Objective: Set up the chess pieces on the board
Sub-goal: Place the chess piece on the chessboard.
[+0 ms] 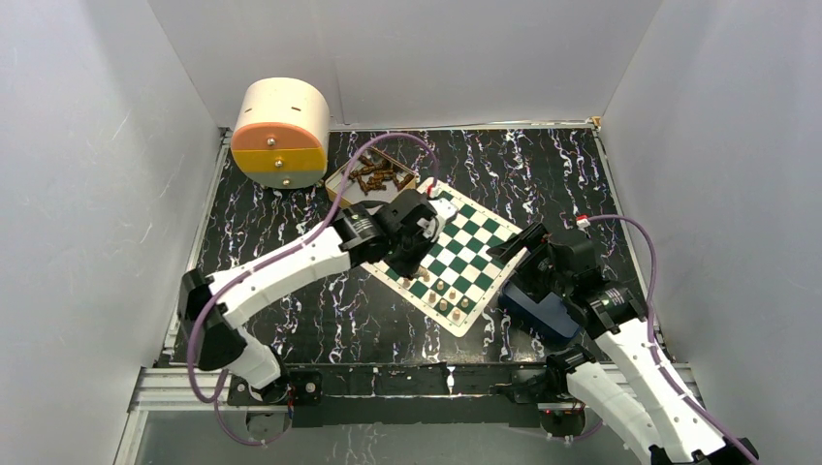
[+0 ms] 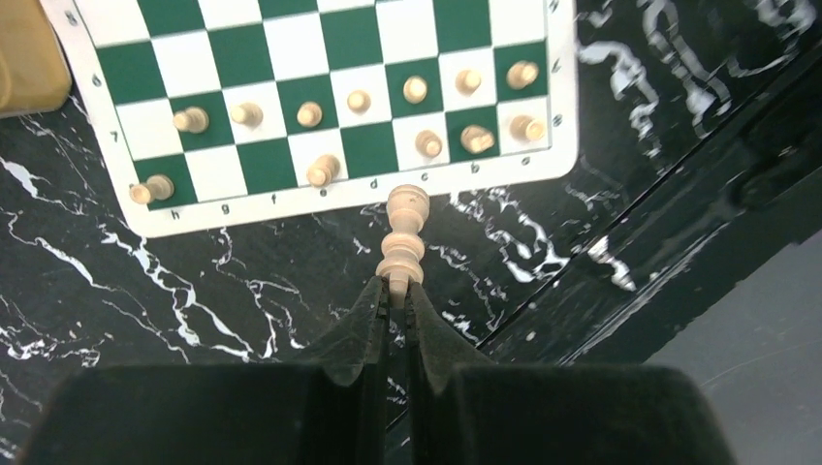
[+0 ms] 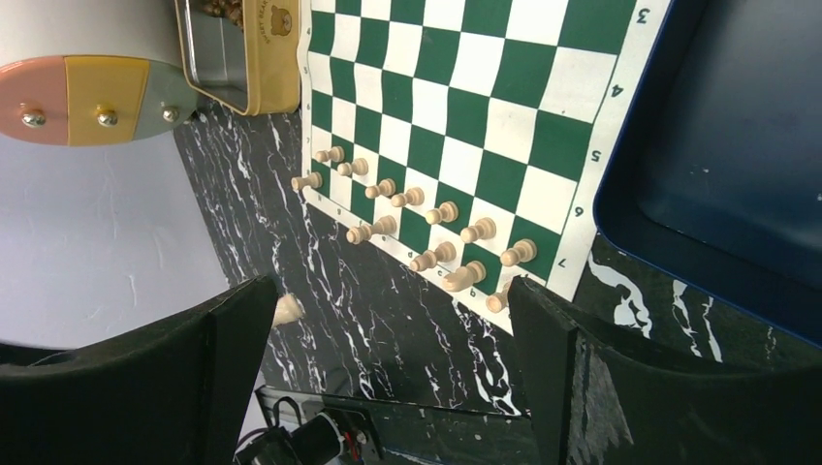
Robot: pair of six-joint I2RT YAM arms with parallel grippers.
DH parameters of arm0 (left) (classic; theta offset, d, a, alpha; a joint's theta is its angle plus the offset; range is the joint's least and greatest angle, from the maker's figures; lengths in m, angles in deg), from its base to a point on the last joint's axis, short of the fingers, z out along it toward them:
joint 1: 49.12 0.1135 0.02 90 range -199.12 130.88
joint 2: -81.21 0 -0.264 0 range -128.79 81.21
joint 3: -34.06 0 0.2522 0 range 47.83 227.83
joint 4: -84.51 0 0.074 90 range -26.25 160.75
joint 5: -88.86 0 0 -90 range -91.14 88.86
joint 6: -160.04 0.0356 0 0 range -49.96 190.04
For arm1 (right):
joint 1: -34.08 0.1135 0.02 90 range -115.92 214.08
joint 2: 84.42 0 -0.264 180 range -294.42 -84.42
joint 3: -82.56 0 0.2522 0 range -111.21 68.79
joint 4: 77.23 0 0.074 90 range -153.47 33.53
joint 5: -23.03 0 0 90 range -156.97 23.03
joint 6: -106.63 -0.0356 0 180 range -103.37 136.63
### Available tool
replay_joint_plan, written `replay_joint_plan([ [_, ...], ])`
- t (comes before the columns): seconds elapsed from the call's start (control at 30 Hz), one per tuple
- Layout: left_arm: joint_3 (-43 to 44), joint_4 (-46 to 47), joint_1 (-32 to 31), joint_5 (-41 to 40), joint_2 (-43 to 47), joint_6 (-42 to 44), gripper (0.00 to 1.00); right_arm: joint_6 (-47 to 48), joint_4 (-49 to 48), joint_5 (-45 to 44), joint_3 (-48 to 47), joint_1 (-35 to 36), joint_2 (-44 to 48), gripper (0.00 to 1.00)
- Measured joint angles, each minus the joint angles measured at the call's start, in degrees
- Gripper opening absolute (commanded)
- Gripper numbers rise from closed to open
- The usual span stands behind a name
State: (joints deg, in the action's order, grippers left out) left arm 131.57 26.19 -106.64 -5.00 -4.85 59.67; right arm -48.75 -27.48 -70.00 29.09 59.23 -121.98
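The board (image 1: 477, 240) lies tilted at the table's middle, green and white checks with a white border. Several light tan chess pieces (image 1: 444, 294) stand in two rows along its near edge (image 2: 567, 116). My left gripper (image 2: 397, 291) is shut on the thin end of one tan piece (image 2: 405, 228), which hangs just off the board's border beside the near row (image 2: 426, 143). In the top view that gripper (image 1: 412, 254) hovers over the board's left side. My right gripper (image 3: 388, 329) stands wide open and empty, above the board's right edge.
A dark blue tray (image 1: 539, 312) sits under my right arm, touching the board's right edge (image 3: 737, 145). A gold tin (image 1: 373, 179) holds dark pieces behind the board. A round cream drawer box (image 1: 281, 131) stands at the back left. One tan piece (image 3: 287, 310) shows off the board by my right gripper's left finger.
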Motion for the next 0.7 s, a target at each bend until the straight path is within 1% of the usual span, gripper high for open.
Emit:
replay_joint_plan([
  [0.23, 3.39, -6.91, 0.0, 0.37, -9.22, 3.02, 0.0, 1.16, 1.55, -1.6, -0.37, 0.0, 1.68, 0.99],
  [0.37, 6.03, -8.61, 0.0, 0.39, -13.77, 4.11, 0.0, 1.36, 2.16, -2.62, -0.42, 0.0, 2.97, 0.99],
  [0.7, 11.47, -11.52, 0.0, -0.04, -21.59, 6.05, 0.0, 2.32, 4.33, -5.29, -2.1, 0.0, 4.92, 0.99],
])
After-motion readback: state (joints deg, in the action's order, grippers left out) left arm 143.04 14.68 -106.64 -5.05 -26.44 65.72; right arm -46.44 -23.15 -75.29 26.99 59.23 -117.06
